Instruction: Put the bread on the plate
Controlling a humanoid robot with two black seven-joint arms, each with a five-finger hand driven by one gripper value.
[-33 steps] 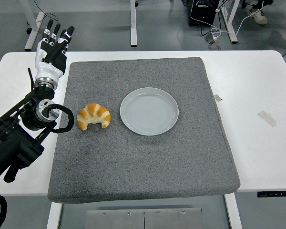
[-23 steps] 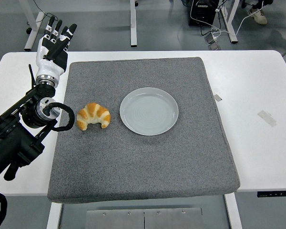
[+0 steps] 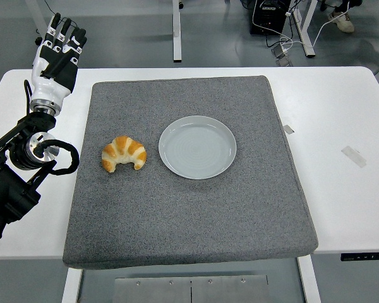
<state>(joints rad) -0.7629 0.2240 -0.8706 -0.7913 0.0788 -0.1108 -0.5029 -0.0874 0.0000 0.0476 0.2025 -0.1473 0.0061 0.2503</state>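
Note:
A golden croissant (image 3: 124,153) lies on the grey mat (image 3: 189,208), just left of a round pale plate (image 3: 198,147) at the mat's middle. The plate holds nothing. My left hand (image 3: 55,52) is at the far left, above the table's back left corner, fingers straight and spread, holding nothing. It is well away from the croissant, up and to the left. The right arm is out of view.
The white table (image 3: 341,113) extends right of the mat, with two small tape pieces (image 3: 354,156) on it. Desk legs and cables show on the floor behind the table.
My left hand and arm have moved left and slightly back, away from the mat's left edge. The croissant and plate have not moved.

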